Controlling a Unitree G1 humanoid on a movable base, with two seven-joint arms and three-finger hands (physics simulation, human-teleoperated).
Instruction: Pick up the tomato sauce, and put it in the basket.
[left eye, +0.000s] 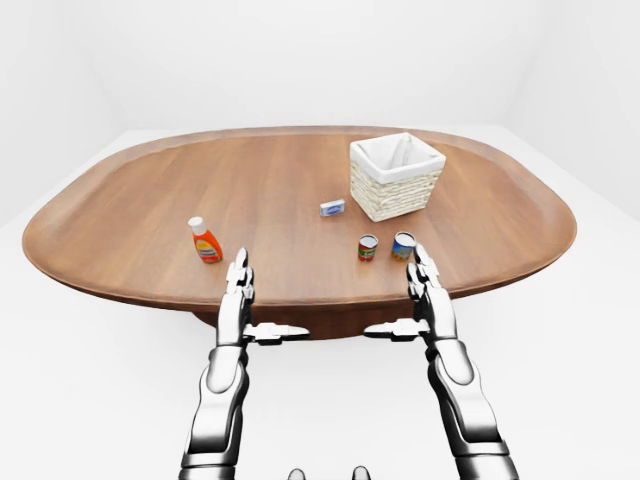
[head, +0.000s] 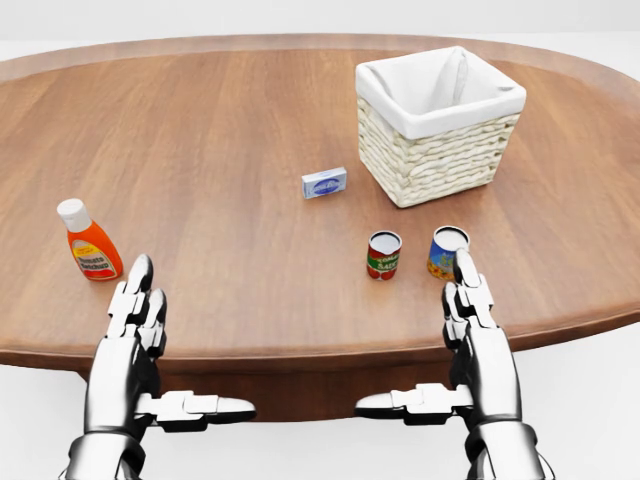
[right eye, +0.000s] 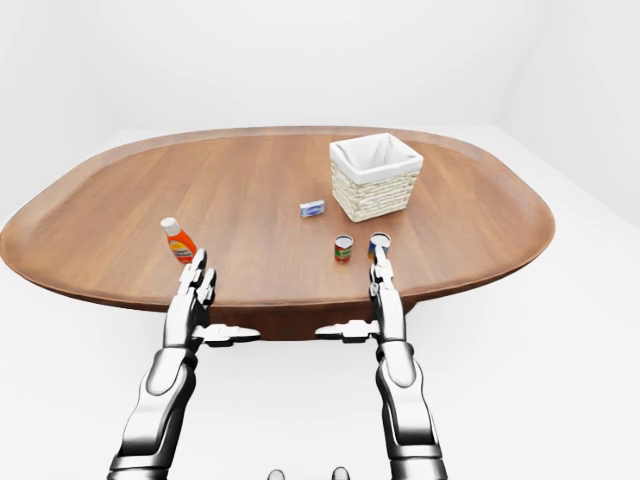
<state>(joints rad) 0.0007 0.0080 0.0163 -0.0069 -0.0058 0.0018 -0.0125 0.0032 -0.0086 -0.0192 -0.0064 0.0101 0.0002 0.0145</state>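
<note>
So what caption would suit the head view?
Two open hands hover at the table edge near a bottle, two cans and a basket.

**Open wood on the left, cluster on the right**

In the head view, the left hand (head: 130, 330) has bare table (head: 220, 130) above it, with only the orange sauce bottle (head: 88, 243) standing upright just up-left of its fingertips. The right hand (head: 478, 335) points at two upright cans: the blue-labelled can (head: 447, 251) sits just beyond its fingertips, and the red-and-green can (head: 383, 254) is close on that can's left. Above them stands the white-lined wicker basket (head: 436, 152), top open. A small blue box (head: 324, 183) lies flat left of the basket.
</note>
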